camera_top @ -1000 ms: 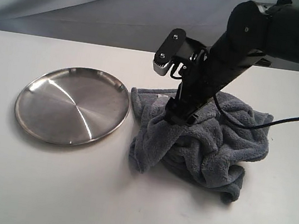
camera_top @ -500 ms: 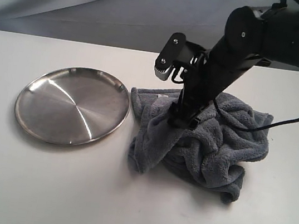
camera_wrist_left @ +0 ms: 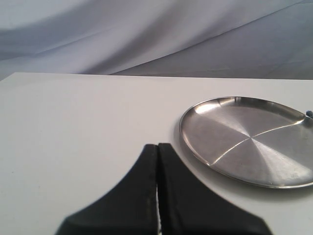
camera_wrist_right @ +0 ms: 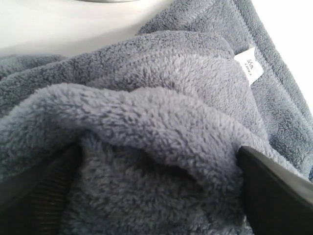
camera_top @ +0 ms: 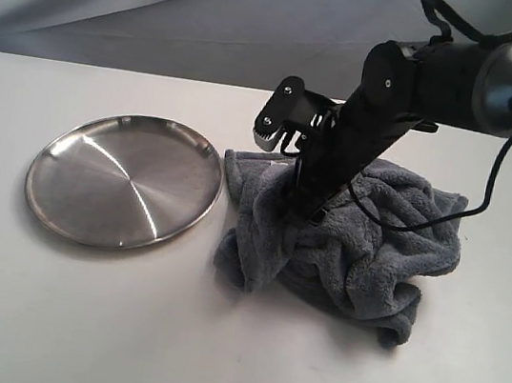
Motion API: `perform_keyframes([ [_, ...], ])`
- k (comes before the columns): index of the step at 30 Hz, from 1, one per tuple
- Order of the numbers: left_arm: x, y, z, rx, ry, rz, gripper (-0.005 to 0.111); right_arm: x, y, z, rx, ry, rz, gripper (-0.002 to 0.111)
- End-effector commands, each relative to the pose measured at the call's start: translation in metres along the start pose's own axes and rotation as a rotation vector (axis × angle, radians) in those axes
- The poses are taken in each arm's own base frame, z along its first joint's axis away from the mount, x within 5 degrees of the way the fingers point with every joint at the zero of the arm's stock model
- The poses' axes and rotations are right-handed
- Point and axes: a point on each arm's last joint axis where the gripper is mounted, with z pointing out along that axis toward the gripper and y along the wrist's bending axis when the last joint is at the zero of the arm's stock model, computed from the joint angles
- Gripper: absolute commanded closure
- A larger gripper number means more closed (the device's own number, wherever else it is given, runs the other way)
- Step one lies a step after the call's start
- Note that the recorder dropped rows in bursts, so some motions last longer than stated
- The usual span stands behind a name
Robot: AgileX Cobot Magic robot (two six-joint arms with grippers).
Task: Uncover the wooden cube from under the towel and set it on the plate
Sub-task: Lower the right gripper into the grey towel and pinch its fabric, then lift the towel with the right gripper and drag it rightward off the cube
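Observation:
The dark grey-blue fluffy towel (camera_top: 365, 237) lies bunched on the white table, right of the shiny round steel plate (camera_top: 123, 179). No wooden cube shows; it is hidden. My right gripper (camera_top: 300, 208) is pressed down into the towel's left part. In the right wrist view its dark fingers (camera_wrist_right: 274, 188) stand wide apart, open, with a thick fold of the towel (camera_wrist_right: 161, 112) between them. My left gripper (camera_wrist_left: 157, 147) is shut on nothing, well above the bare table beside the plate (camera_wrist_left: 249, 142); it is outside the exterior view.
A white table (camera_top: 120, 325) carries everything, with a pale draped cloth backdrop (camera_top: 168, 5) behind it. A black cable (camera_top: 499, 180) hangs from the right arm over the towel. A small white label (camera_wrist_right: 249, 66) is sewn to the towel's hem.
The right gripper has sunk lower into the towel. The towel's left edge has been pushed a little toward the plate. The plate has not moved.

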Motion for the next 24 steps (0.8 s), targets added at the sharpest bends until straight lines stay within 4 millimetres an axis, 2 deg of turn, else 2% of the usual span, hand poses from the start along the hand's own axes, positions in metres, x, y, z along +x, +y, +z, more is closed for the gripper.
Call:
perform_keyframes([
  [1,0.0,0.0,0.0,0.004,-0.013,0.003,0.107,0.01,0.01,0.019,-0.077,0.07,0.016,0.072],
  [6,0.0,0.0,0.0,0.004,-0.013,0.003,0.107,0.007,0.008,0.007,-0.064,0.054,0.014,0.108],
  [16,0.0,0.0,0.0,0.004,-0.013,0.003,0.107,-0.004,0.005,-0.053,0.004,-0.055,0.021,0.108],
  [24,0.0,0.0,0.0,0.004,-0.013,0.003,0.107,-0.007,0.004,-0.077,0.039,-0.098,0.019,0.108],
])
